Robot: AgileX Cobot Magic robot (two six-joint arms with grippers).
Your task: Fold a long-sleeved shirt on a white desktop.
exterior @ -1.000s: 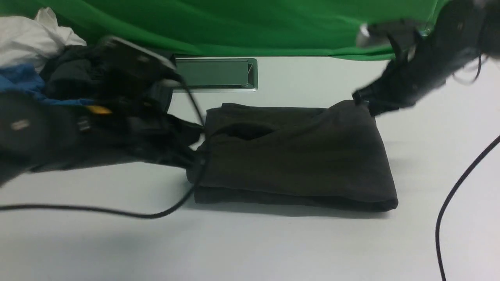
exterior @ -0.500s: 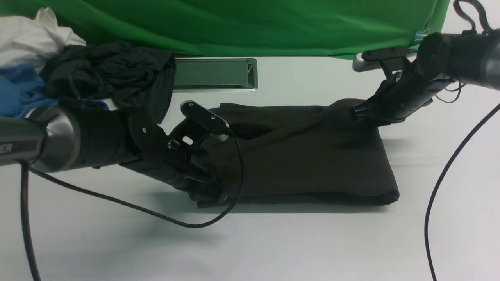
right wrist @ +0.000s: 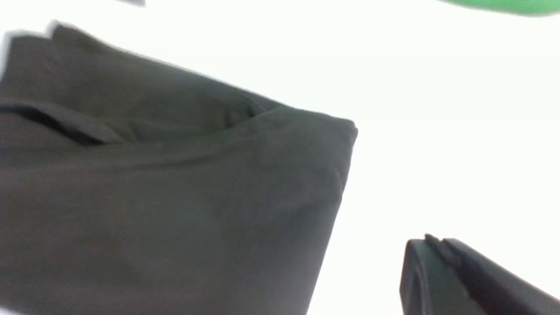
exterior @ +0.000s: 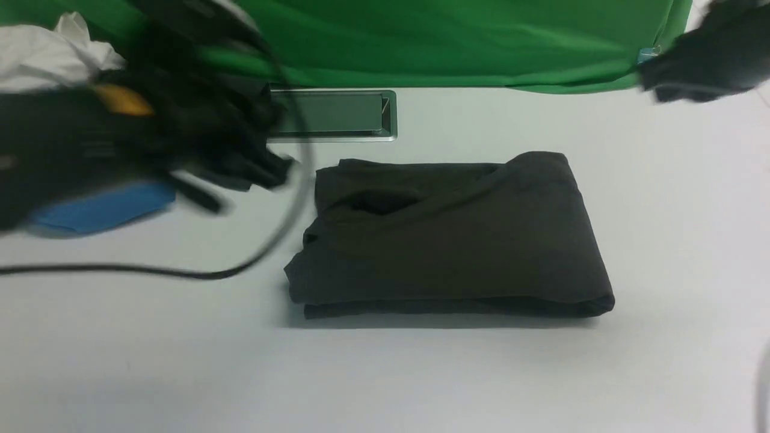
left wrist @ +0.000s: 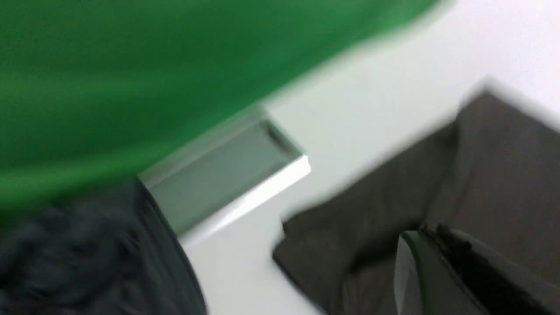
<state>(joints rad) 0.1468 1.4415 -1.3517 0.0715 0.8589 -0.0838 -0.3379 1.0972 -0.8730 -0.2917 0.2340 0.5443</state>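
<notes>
Front view showed the dark brownish-black knit long-sleeved shirt (exterior: 451,234) folded into a compact rectangle mid-table on the smooth white desktop (exterior: 385,373), both grippers clenched, empty and clear, so folding looked finished, needing perhaps only tidying.

Long-sleeved shirt (exterior: 457,240) soft matt dark knit cloth, desk (exterior: 421,373) smooth matt white, hatch frame (exterior: 392,114) brushed metal, backdrop (exterior: 421,36) green cloth.

Left arm (exterior: 90,138) raised at left, fingers (left wrist: 437,258) closed, right arm (exterior: 710,57) lifted at right, fingers (right wrist: 433,262) closed
</notes>
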